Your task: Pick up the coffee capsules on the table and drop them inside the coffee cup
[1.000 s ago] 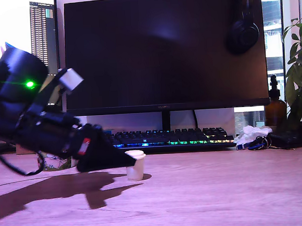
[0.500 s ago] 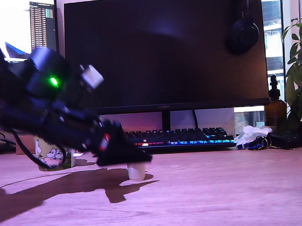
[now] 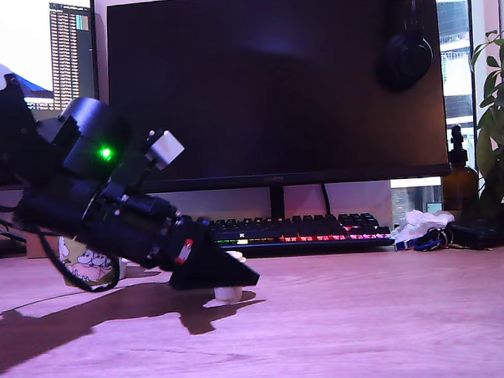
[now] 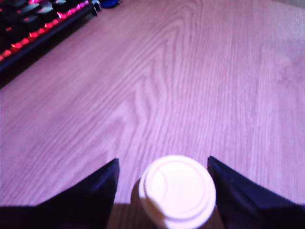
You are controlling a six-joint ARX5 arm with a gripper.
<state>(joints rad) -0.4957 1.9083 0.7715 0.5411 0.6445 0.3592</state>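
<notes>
A cream-white coffee capsule (image 4: 177, 188) stands upright on the wooden table, flat rim up. My gripper (image 4: 163, 161) is open and straddles it, one black finger (image 4: 97, 188) on each side with a gap to the capsule. In the exterior view the gripper (image 3: 237, 277) sits low over the table and hides most of the capsule (image 3: 229, 293). The coffee cup (image 3: 86, 261), green print with white figures, stands behind my arm at the exterior view's left, partly hidden. The pale blue-grey capsule is out of view.
A lit keyboard (image 3: 296, 229) lies behind the capsule under a large dark monitor (image 3: 273, 88). At the exterior view's right are a brown glass bottle (image 3: 458, 184), a plant (image 3: 500, 119) and crumpled white material (image 3: 417, 225). Bare wood lies in front.
My arm has swung toward the exterior view's right and dropped lower, bringing the open fingers around the cream-white capsule. The capsule has stayed in place.
</notes>
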